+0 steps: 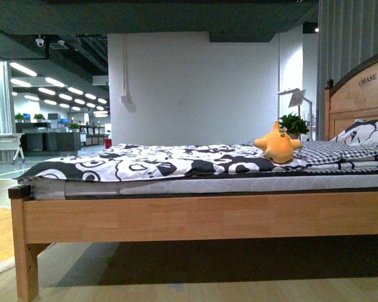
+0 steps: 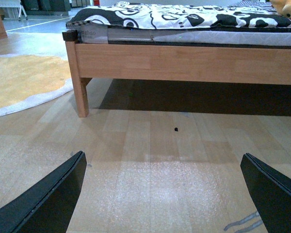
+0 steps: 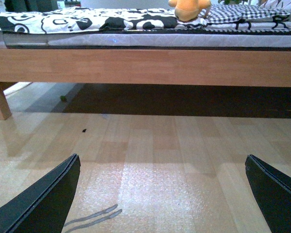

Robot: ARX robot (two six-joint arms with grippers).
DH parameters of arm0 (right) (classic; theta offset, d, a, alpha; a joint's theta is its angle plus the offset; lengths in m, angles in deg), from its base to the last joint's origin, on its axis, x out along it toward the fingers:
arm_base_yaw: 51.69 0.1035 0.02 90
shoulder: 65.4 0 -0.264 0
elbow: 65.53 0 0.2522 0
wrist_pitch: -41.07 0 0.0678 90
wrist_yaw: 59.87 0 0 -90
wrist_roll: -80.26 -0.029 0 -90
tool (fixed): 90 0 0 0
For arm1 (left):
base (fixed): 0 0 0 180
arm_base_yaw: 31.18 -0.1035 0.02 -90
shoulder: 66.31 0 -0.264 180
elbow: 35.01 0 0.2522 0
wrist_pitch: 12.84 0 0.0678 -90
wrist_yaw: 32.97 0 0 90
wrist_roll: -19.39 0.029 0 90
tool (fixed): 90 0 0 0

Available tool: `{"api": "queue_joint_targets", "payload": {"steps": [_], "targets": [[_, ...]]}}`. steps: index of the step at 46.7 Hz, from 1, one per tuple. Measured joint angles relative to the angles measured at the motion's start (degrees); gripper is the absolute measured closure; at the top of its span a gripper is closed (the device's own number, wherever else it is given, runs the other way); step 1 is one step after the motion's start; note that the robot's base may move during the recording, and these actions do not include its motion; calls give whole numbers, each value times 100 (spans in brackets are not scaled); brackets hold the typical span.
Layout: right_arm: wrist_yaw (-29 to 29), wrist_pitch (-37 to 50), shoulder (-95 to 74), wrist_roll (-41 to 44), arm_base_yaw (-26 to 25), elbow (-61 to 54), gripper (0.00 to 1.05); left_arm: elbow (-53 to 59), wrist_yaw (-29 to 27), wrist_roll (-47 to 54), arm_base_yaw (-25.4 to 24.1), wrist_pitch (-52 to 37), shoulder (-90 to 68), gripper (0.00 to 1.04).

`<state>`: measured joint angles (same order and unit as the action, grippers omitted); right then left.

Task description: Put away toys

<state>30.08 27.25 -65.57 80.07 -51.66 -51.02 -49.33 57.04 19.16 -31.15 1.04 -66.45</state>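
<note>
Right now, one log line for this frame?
left gripper open, empty | right gripper open, empty | orange-yellow plush animal toy on wooden-framed bed, untouched

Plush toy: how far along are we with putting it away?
Nothing looks done: the plush toy sits on the bed toward the headboard. Nothing is in hand; the left gripper and right gripper are open and empty, low over the floor. Left: reach it, grasp it, stow it.
</note>
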Motion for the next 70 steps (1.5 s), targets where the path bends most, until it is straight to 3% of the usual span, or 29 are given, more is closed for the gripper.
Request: {"api": "queue_joint_targets", "payload": {"steps": [70], "targets": [[0,0,0,0,0,0,0,0,0,0,0,0,0,6]]}}
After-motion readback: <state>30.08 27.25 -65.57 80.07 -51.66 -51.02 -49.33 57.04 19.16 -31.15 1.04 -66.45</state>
